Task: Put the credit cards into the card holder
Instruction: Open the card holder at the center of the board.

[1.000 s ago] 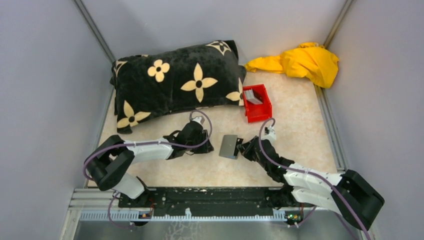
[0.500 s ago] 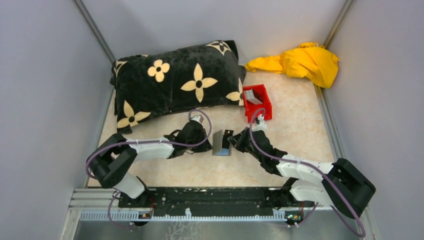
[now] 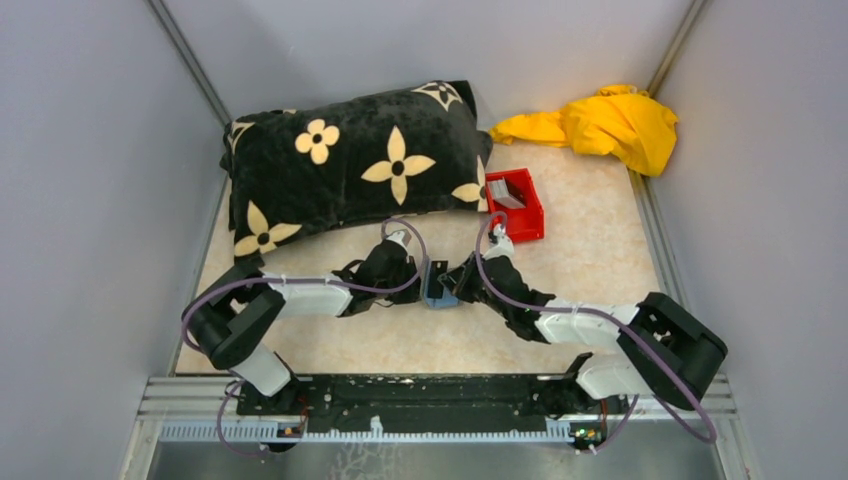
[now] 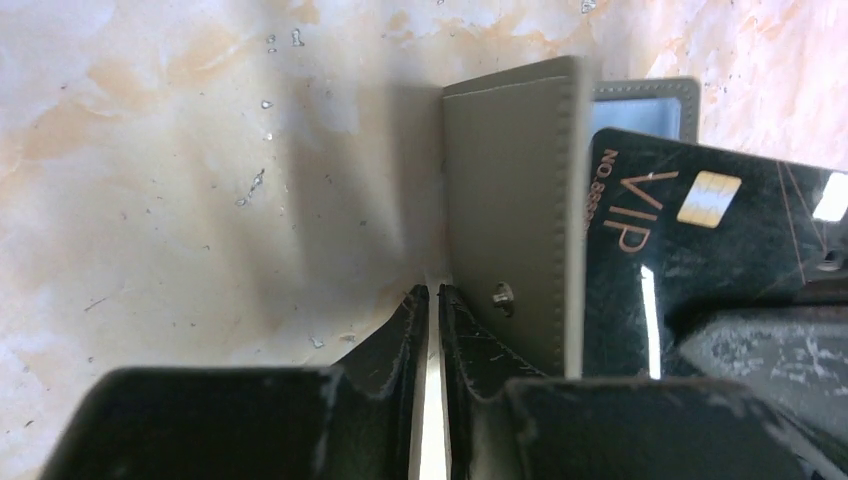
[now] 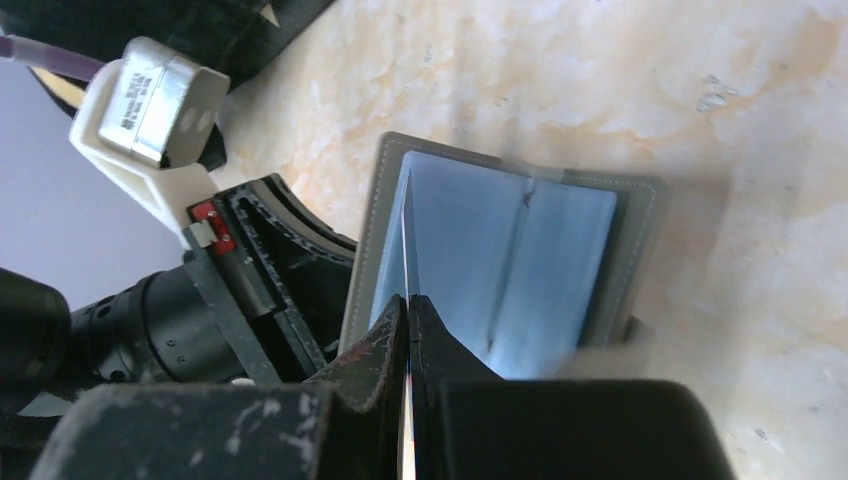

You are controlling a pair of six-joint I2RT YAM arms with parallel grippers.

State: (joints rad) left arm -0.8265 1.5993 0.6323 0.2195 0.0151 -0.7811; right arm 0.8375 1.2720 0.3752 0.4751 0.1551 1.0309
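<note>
On the marbled worktop (image 3: pixel 590 280), between grey walls (image 3: pixel 100 150), we see the card holder (image 3: pixel 437 292) standing open between 2 arms.

Left wrist: the left fingers (image 4: pixel 432 300) sit nearly together beside its grey flap, a black card (image 4: pixel 690 260) just behind. We cannot tell whether they grasp anything.

Right wrist: the right fingers (image 5: pixel 410 305) are clenched on that card, edge-on against the blue lining.

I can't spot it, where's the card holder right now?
In the top view, mid-table: the card holder stands open between the left gripper and the right gripper, red bin farther back to its right.
</note>
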